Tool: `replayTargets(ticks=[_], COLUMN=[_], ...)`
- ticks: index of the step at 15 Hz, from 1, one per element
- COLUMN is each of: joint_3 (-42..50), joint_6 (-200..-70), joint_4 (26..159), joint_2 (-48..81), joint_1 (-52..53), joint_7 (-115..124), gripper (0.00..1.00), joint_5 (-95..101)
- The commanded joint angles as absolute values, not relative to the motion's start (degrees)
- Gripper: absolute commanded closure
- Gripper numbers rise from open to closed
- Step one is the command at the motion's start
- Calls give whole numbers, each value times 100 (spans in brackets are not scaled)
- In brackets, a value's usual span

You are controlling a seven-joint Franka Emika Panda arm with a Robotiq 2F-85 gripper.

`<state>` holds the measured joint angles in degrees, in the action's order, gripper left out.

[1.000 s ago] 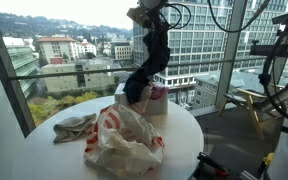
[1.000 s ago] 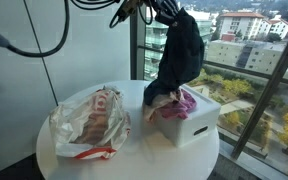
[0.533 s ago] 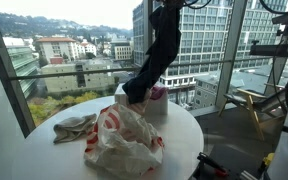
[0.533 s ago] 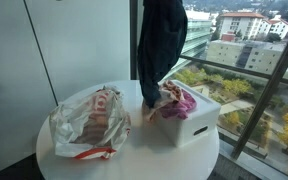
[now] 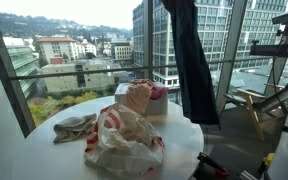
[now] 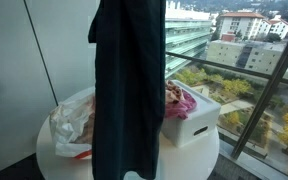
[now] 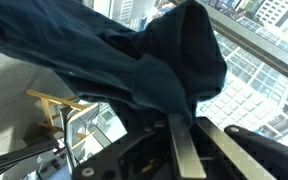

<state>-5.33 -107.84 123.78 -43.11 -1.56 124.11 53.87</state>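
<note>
A long dark navy garment (image 5: 194, 60) hangs full length from above the frame in both exterior views (image 6: 129, 90), clear of the white box (image 5: 160, 108). The gripper itself is above the top edge in both exterior views. In the wrist view my gripper (image 7: 184, 118) is shut on a bunched fold of the dark garment (image 7: 154, 60). The white box (image 6: 189, 126) stands on the round white table (image 5: 44, 160) and has pink clothing (image 6: 180, 100) on top.
A crumpled white and red plastic bag (image 5: 119, 137) lies on the table beside the box, also in an exterior view (image 6: 76, 125). A beige cloth (image 5: 74, 127) lies near the window edge. A wooden chair (image 5: 249, 103) stands beyond the table. Tall windows surround the table.
The garment has been pulled up off the box and swung sideways. It now hangs free and stretched out. The gripper has risen out of the exterior views.
</note>
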Motion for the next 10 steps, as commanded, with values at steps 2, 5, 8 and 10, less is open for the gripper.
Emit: replayTargets(ticks=[2,5,8,10], joint_3=[-814,-860,-731,-667], joint_6=[-10963,-11312,-11812,-12109], joint_4=[12249,12259,12223,12253], joint_2=[-4225,-4089,-4008,-3988], joint_1=[-46,114,276,331], joint_7=[12328,12320,12233,12113], gripper=[98,98,98,98], joint_5=[5415,5411,5220,5007])
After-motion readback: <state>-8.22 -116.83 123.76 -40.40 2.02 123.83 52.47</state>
